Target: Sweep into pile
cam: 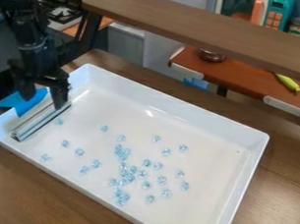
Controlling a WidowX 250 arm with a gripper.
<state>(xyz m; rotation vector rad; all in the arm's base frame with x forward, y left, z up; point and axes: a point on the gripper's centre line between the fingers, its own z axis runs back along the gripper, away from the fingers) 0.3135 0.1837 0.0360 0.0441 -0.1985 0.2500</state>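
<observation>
Dozens of small, pale-blue, translucent pieces (123, 173) lie scattered across the white rectangular tray (246, 174), clustered most densely near its middle. A straight, silvery bar with dark edging (38, 123) slants along the tray's left side. Above it hangs the gripper (43, 102), fingers wide apart; whether it touches the bar, I cannot tell.

A black claw (43, 100) hung over a white tray (192, 112).
Pale blue pieces (147, 163) lay scattered inside, apart from a metallic bar (38, 124).
</observation>
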